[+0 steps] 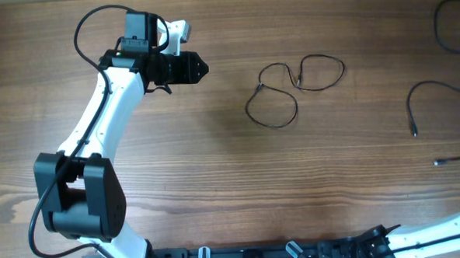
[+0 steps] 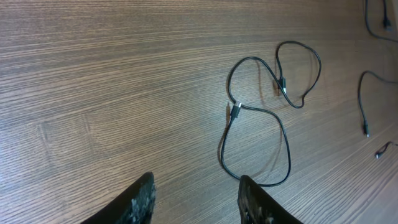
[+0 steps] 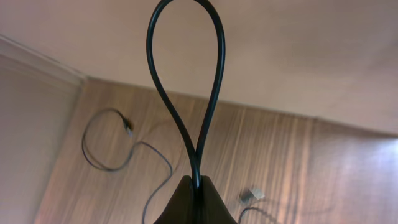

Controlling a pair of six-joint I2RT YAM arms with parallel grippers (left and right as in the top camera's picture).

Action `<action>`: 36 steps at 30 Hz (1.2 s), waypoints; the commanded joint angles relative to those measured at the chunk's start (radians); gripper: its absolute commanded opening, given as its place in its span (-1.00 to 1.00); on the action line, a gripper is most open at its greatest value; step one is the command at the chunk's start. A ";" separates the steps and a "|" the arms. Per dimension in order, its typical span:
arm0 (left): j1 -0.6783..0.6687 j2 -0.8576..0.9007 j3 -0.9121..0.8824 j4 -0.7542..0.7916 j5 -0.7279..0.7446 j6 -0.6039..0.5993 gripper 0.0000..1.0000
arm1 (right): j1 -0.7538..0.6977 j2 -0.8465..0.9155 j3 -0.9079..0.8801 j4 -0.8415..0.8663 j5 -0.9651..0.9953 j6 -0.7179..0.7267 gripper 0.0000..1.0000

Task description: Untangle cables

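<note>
Step in hand, as judged from the layout: carry the cable in the right gripper to the right side of the table and set it down, keeping the left gripper still. The figure-eight cable mid-table lies flat on the wood, well apart from the left gripper and ahead of it, with one plug at the crossing of the two loops and a second plug inside the far loop. For a clean result when its turn comes, take hold just behind a plug rather than mid-loop, lift only enough to clear the wood, and draw the end out through its loop; pulling on a loop's curve is likely to tighten the crossing. The left arm reaches forward from its base and bends right at the wrist, so the gripper points along the table toward the cable; its jaws stand partly apart and hold nothing. The right gripper is closed, and a black cable loop rises from between its tips, apparently pinched there. That arm is raised at the near edge. Further loose cables lie at the right.
</note>
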 commanded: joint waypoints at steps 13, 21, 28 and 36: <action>-0.005 -0.026 -0.006 0.016 0.019 -0.014 -0.11 | 0.203 0.264 -0.006 0.018 0.007 0.008 -0.91; -0.005 -0.026 -0.006 0.016 0.019 -0.014 -0.11 | 0.359 0.396 -0.006 -0.014 0.140 0.025 -0.91; -0.005 -0.026 -0.006 0.027 0.019 -0.013 -0.11 | 0.352 0.403 -0.006 -0.058 0.265 0.103 -0.91; -0.005 -0.026 -0.006 0.032 0.019 -0.012 -0.11 | 0.240 0.403 -0.006 -0.133 0.385 0.219 -0.91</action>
